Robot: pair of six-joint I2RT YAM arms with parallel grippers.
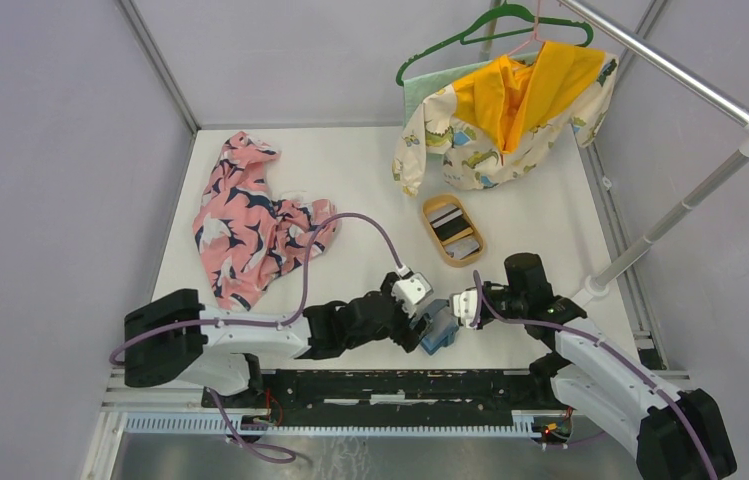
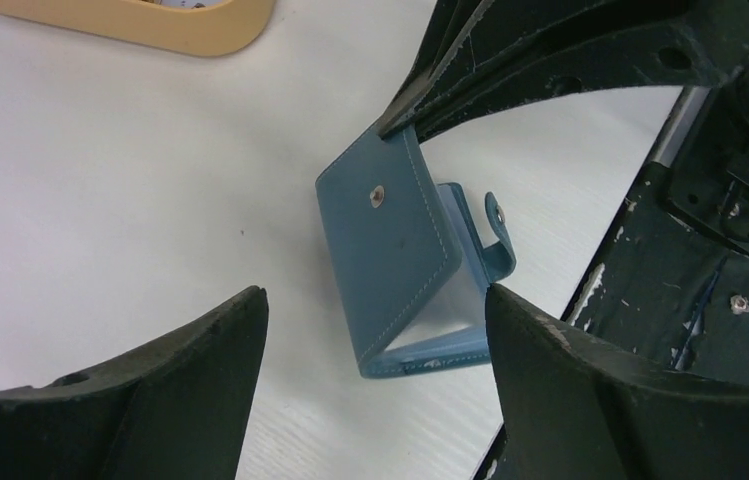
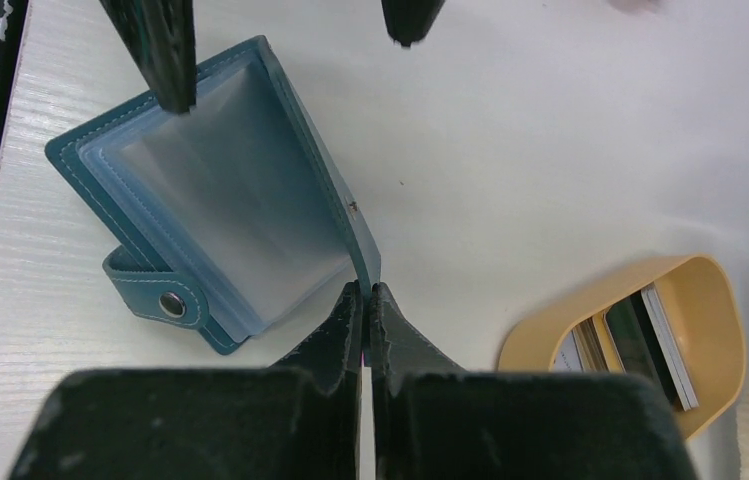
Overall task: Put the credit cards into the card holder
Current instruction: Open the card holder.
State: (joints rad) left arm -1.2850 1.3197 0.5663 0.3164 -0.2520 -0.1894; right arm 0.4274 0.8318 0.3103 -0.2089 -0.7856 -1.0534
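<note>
Our right gripper [image 3: 365,297] is pinched shut on the edge of the holder's [image 3: 200,200] cover, propping it half open. Our left gripper [image 2: 372,298] is spread wide around it, holding nothing. The holder sits low centre in the top view, close to the table's [image 1: 350,180] near edge. The pinch is thin, so we judge the cover could slip and fall shut, or the holder could skid off that edge. It is teal and stitched, with clear sleeves [image 3: 240,250] and a snap tab [image 3: 155,292]. The cards [image 3: 655,340] lie in the tray [image 3: 550,335], at the lower right of the right wrist view.
</note>
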